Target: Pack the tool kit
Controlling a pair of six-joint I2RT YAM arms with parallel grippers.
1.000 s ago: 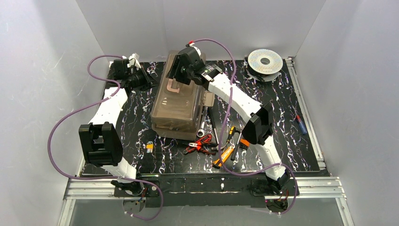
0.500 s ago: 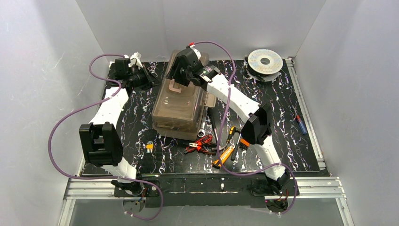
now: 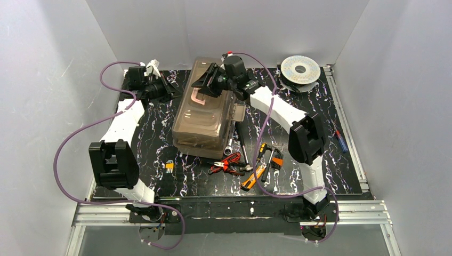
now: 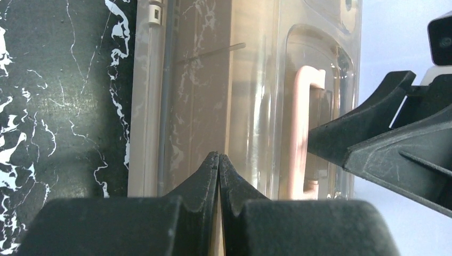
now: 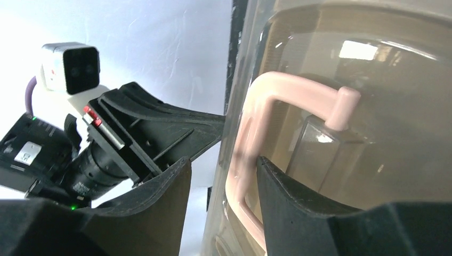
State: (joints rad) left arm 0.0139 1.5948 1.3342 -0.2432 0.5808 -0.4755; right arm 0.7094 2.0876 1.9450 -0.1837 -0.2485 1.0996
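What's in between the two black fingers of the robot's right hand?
The pale pink handle of the toolbox. The right gripper is open around it, one finger on each side. The right wrist view shows this best.

A robotics lab test cell is showing here: plain white panel walls (image 3: 48, 80) are enclosing a black white-veined table (image 3: 154, 140), with silver aluminium rails (image 3: 363, 207) running along its 6 o'clock edge.

1. Top camera: high at the near edge, looking down over the whole counter (image 3: 154, 140).
2. Left wrist camera: close against the toolbox (image 4: 250, 80) side.
3. Right wrist camera: close on its handle (image 5: 288, 88), which all three views share.
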